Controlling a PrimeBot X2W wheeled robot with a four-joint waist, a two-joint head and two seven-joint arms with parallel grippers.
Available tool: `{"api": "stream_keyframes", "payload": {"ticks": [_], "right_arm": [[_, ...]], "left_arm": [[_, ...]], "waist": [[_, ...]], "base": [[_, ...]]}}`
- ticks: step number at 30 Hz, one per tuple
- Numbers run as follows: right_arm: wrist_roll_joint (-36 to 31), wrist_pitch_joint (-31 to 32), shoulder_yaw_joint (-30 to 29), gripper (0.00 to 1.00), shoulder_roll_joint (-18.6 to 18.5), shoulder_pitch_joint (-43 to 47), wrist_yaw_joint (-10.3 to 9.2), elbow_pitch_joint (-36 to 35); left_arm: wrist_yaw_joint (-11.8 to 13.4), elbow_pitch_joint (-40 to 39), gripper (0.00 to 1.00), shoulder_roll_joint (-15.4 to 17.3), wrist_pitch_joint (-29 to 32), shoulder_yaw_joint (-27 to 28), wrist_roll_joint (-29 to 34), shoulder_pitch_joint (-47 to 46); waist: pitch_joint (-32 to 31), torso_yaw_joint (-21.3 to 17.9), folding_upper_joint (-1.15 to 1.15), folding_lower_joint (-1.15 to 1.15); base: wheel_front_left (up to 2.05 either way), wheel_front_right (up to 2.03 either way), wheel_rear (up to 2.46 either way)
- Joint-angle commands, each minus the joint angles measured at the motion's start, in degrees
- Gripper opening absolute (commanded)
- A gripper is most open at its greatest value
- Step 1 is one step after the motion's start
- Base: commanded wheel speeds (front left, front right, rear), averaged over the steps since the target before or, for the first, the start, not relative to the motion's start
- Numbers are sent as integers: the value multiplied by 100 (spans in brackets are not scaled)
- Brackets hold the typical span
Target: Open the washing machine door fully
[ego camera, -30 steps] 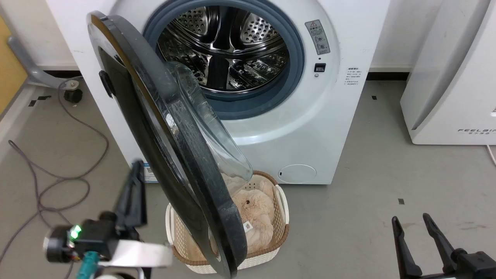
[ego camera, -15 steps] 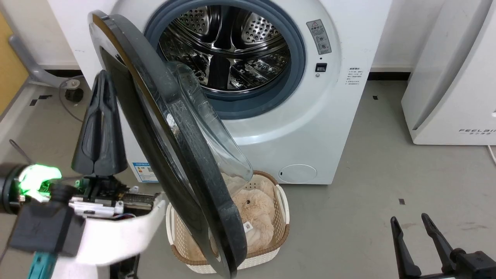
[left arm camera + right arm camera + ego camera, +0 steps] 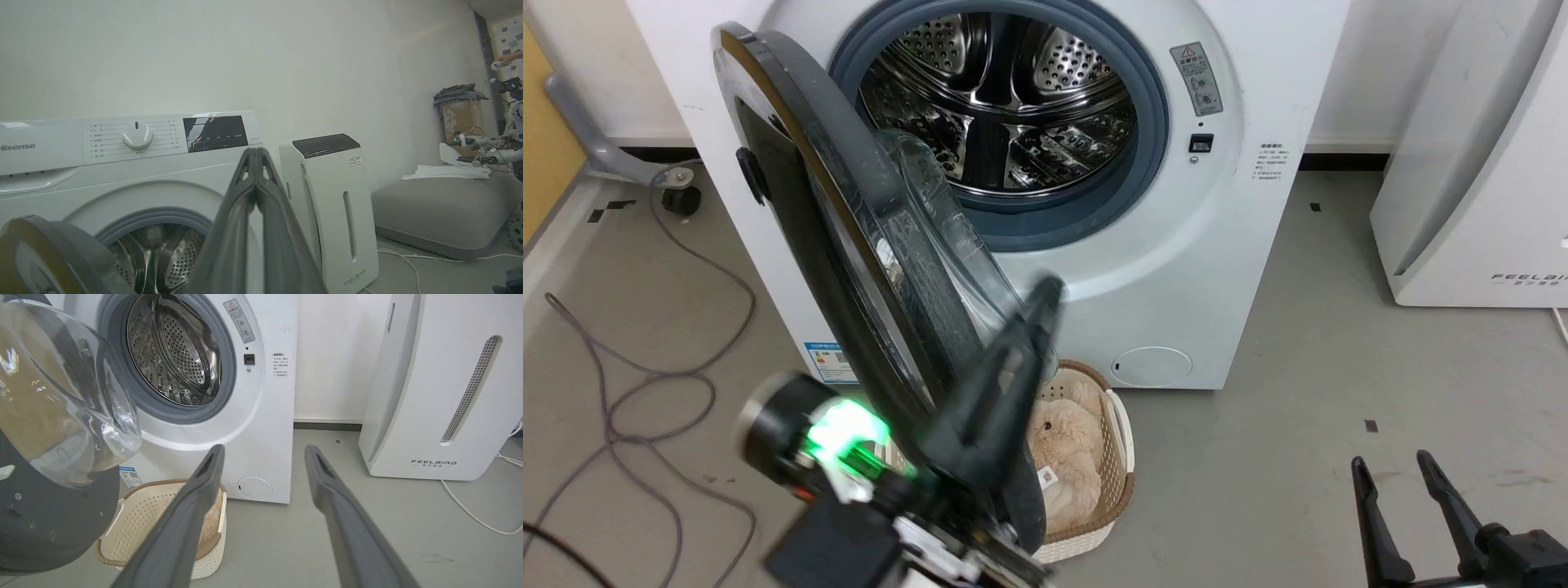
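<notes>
Grey floor (image 3: 1298,392), glossy black door (image 3: 837,167) half-open; left gripper (image 3: 255,155) closed, right gripper (image 3: 1389,461) spread.

The washing machine door (image 3: 849,269) stands before the washing machine (image 3: 1176,269), basket (image 3: 1125,457) under it, my left gripper (image 3: 1049,287) in front.

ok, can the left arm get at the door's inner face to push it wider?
Probably yes. The left gripper, shut, is in front of and above the half-open washing machine door, with nothing between them; whether it touches I can't tell.
</notes>
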Motion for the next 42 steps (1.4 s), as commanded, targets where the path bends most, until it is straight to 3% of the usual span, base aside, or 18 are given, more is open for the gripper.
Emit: {"api": "stream_keyframes", "payload": {"ticks": [1,10,16,29,36,42], "right_arm": [[4,20,3,100,21,47,3,-23],[-40,88,8,100,21,39,3,10],[-15,125,-4,100,21,47,3,65],[22,208,87,100,21,-76,3,206],[-35,192,115,100,21,-108,3,205],[-79,251,110,100,21,-24,3,160]], "left_arm": [[-27,39,0,9,39,-54,-50,113],[-90,615,0,107,626,-767,-367,893],[32,1295,0,91,754,-1015,-410,1305],[907,2749,0,-147,12,-609,-470,910],[1272,2734,0,-145,-113,-421,-498,1094],[1388,2563,0,-85,-58,-418,-521,1367]], "waist": [[20,0,0,0],[54,1,0,0],[65,-25,0,0],[242,-182,0,0],[207,-207,0,0],[77,-27,0,0]], "base": [[0,0,0],[0,0,0],[0,0,0],[0,0,0],[0,0,0],[0,0,0]]}}
